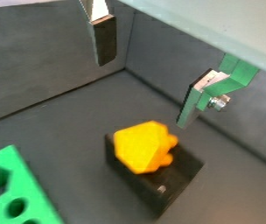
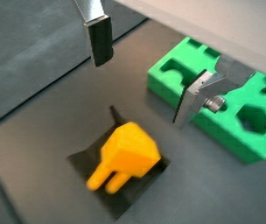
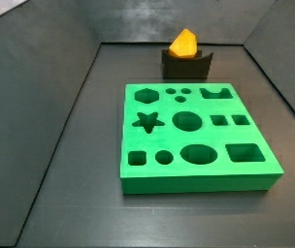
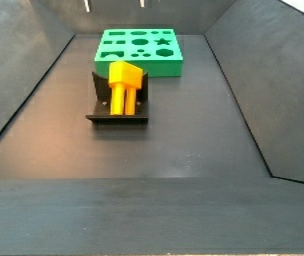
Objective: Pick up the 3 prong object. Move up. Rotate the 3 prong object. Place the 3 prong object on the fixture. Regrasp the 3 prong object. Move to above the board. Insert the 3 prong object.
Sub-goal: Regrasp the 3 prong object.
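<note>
Dark walled floor (image 4: pixel 182 140), 3 prong object (image 4: pixel 123 80) on fixture (image 4: pixel 104 112), gripper (image 2: pixel 147 74) wide, empty, above.

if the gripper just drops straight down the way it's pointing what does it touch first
Probably the 3 prong object, resting on the fixture: it lies between the open gripper fingers' lines in both wrist views, though depth is uncertain.

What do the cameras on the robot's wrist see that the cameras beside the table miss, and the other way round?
Only the wrist views show the gripper clearly: two silver fingers spread wide with nothing between them, above the pieces. Only a side view shows the whole green board with all its cut-outs, star included; the wrist views catch just part of it. Both kinds show the orange 3 prong object resting on the dark fixture, which stands just beyond the board's end.
</note>
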Robot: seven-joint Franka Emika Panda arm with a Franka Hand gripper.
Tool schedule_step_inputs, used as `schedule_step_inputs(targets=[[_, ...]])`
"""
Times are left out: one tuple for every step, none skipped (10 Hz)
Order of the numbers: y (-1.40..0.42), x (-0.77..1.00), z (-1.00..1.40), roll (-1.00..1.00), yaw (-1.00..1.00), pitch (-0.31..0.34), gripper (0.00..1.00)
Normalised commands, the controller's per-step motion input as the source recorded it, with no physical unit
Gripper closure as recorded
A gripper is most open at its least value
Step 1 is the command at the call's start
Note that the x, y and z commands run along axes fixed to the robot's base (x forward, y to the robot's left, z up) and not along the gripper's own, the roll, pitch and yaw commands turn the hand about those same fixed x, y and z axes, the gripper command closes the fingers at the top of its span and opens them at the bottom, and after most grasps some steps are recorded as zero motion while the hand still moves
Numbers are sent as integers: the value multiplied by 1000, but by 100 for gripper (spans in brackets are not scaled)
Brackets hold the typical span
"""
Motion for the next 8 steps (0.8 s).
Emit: schedule_step_inputs(targets=[[-24, 30, -10, 1000, 39, 41, 0], [-24, 42, -16, 1000, 41, 46, 0], [-26, 60, -14, 1000, 48, 64, 0], [-29, 68, -15, 1000, 51, 73, 0], [-32, 90, -24, 1000, 61, 94, 0], [-38, 102, -23, 1000, 70, 115, 0], [-40, 112, -23, 1000, 83, 141, 0], [-43, 121, -24, 1000, 102, 165, 0]])
